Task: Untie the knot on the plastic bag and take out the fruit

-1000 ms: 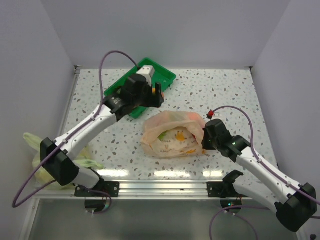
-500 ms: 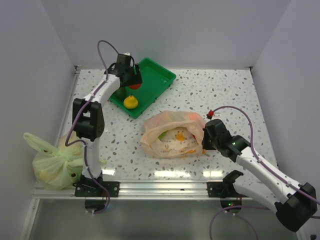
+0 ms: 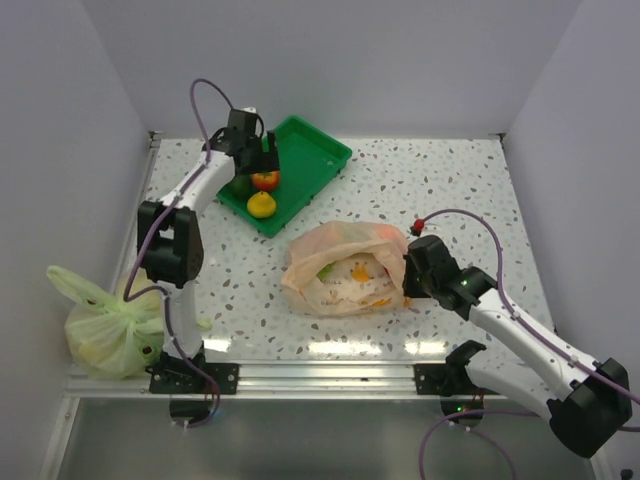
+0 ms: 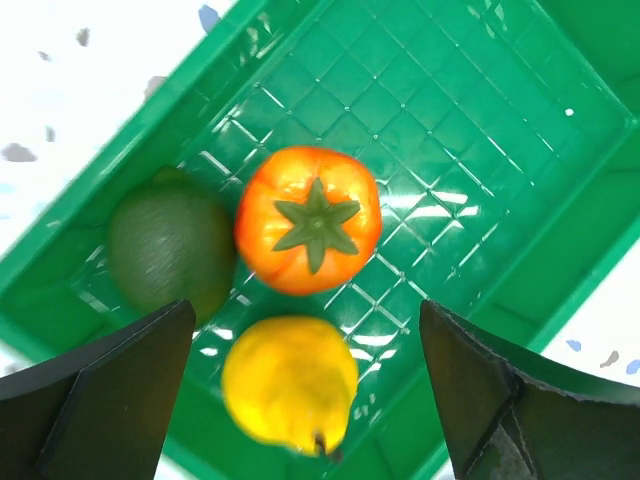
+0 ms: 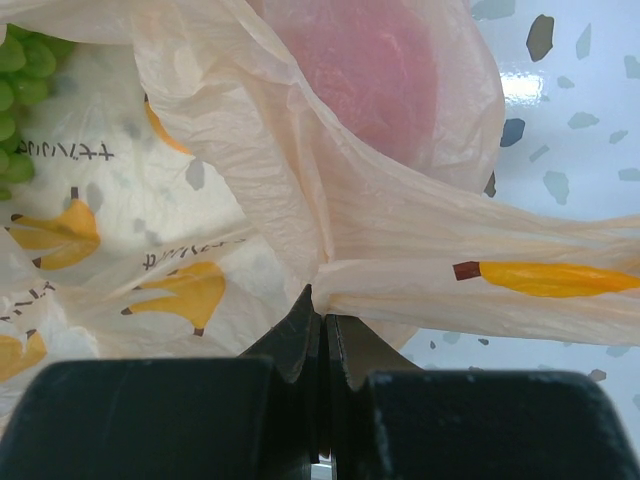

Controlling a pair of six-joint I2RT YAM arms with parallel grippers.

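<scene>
Right, status for you: the left claw hangs over the green tray at 11 o'clock on the table. Its fingers are spread wide and there's nothing between them. Three pieces of fruit already lie in that tray. In the left wrist view you see an orange-red tomato with a green calyx in the middle, a dark green fruit touching it at its 9 o'clock, and a yellow fruit just beside it at 6 o'clock. The plastic bag lies slumped near the middle of the table, close to the tray. The right claw sits at the bag's 3 o'clock edge, jaws closed tight on a bunched fold of its film, with a tail of film running off to 3 o'clock in the right wrist view. I can't tell you whether that bunch is the knot. There's more fruit inside the bag: a green grape bunch at 10 o'clock in the right wrist view and a peach-pink piece showing through the film at 12 o'clock. A yellow-green bag, tied off, sits at 8 o'clock by the left arm's base.
</scene>
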